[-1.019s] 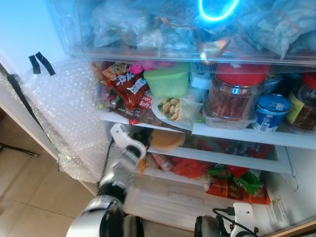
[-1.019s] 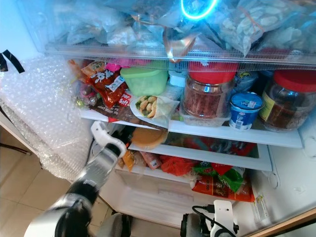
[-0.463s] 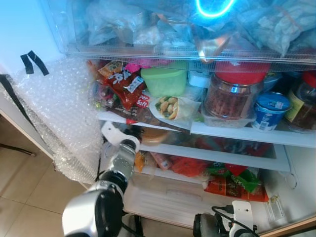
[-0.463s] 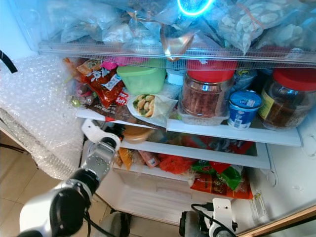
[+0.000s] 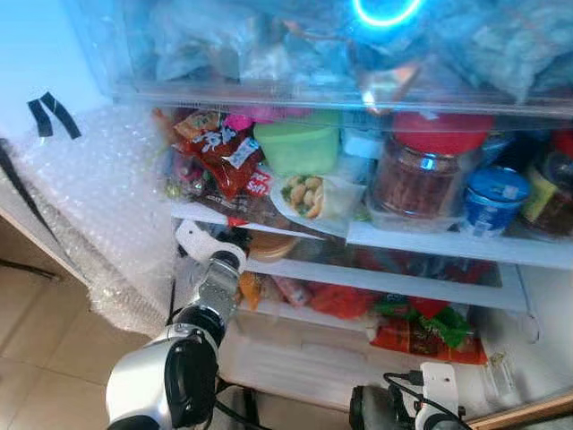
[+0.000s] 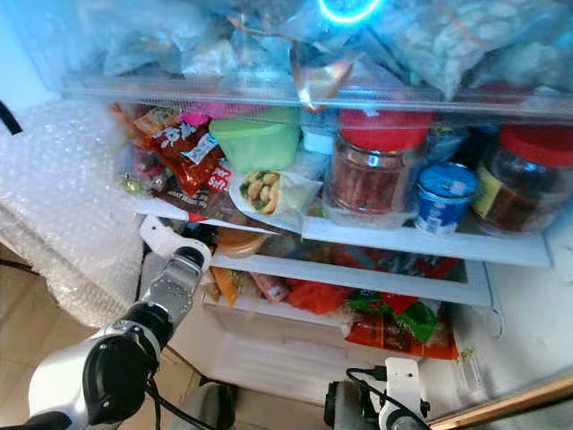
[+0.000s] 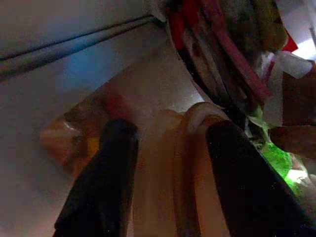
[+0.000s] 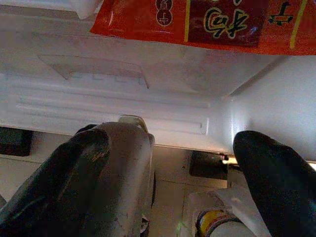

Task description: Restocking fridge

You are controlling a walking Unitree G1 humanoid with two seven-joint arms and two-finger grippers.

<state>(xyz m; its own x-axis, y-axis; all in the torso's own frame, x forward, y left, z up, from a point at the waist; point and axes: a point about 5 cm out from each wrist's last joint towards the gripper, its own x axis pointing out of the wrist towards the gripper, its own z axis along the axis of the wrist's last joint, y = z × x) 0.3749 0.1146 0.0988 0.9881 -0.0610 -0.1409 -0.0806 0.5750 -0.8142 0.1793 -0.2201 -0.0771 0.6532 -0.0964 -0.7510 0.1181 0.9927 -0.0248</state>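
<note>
A round tan container (image 5: 269, 244) lies on the fridge's second shelf (image 5: 376, 279), tucked under the shelf above. My left gripper (image 7: 170, 131) reaches in from the lower left and is shut on it, one black finger (image 7: 106, 173) against each side. In the eye views the white left gripper head hides those fingers. My right gripper (image 8: 173, 138) hangs low before the bottom drawer (image 5: 304, 363), open with nothing between its fingers, below a red snack packet (image 8: 207, 22).
The shelf above holds red snack packets (image 5: 219, 152), a green tub (image 5: 297, 148), wrapped food (image 5: 309, 195), a red-lidded jar (image 5: 421, 179) and a blue cup (image 5: 494, 199). Frozen bags (image 5: 269, 45) fill the top drawer. Bubble wrap (image 5: 98, 206) covers the left wall.
My left arm has pushed the tan container deeper and leftward under the upper shelf. The camera has shifted slightly. The right arm has stayed put.
</note>
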